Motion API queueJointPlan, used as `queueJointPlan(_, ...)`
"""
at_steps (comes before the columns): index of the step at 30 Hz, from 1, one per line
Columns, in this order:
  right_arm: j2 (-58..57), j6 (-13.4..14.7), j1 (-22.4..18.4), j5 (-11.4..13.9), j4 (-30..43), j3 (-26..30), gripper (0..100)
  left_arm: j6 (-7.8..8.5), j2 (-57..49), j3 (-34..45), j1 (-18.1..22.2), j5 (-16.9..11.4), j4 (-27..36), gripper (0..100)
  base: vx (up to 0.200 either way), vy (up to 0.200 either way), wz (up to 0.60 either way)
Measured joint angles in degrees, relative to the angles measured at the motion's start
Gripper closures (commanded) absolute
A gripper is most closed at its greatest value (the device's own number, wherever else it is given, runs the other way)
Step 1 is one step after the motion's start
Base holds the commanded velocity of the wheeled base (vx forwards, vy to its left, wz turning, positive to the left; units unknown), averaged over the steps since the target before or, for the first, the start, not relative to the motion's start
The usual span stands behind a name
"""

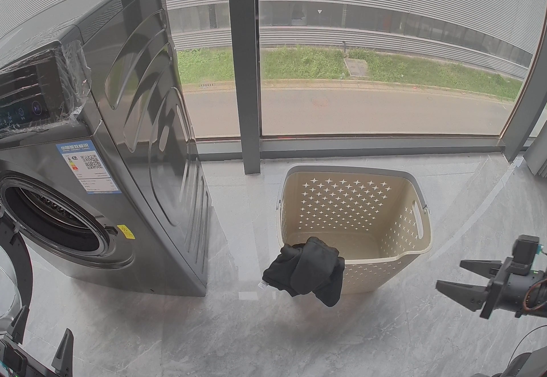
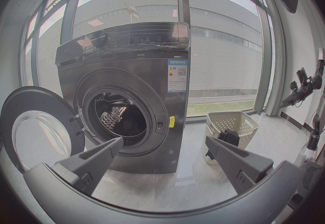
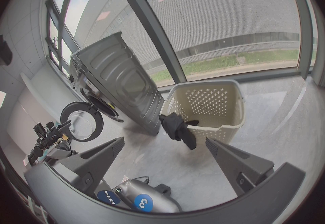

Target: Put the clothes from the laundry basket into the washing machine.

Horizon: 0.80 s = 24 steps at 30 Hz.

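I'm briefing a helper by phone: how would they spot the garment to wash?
Find the grey washing machine by the window; a cream laundry basket stands beside it. The black garment drapes over its near rim, the only cloth on it.

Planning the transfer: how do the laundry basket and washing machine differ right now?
The laundry basket is cream, perforated and open on top; the washing machine is dark grey, solid, with its front door open. The basket stands lower than the machine. Both stand on the floor.
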<state>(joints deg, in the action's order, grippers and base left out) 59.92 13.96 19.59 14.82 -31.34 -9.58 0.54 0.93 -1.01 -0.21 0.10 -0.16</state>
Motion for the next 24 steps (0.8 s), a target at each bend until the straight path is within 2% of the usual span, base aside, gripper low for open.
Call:
queueJointPlan(5, 12.9, 0.8, 2.9, 0.2, -7.4, -0.1, 0, -0.11, 0.0, 0.0, 0.0, 0.0, 0.0, 0, 0.000, 0.000, 0.00)
queueJointPlan(8, 19.5, 1.3, 4.4, -1.1, -10.7, -0.7, 0, -0.16, 0.0, 0.0, 0.0, -0.1, 0.0, 0, 0.000, 0.000, 0.00)
queueJointPlan(15, 32.3, 3.6, 9.4, -9.2, -17.1, -3.2, 0, -0.21, 0.0, 0.0, 0.0, -0.1, 0.0, 0, 0.000, 0.000, 0.00)
queueJointPlan(19, 38.9, 4.5, 12.3, -12.1, -21.0, -5.8, 0, -0.24, 0.0, 0.0, 0.0, -0.1, 0.0, 0, 0.000, 0.000, 0.00)
queueJointPlan(24, 46.6, 4.7, 13.9, -15.3, -22.4, -10.0, 0, -0.27, 0.0, 0.0, 0.0, -0.1, 0.0, 0, 0.000, 0.000, 0.00)
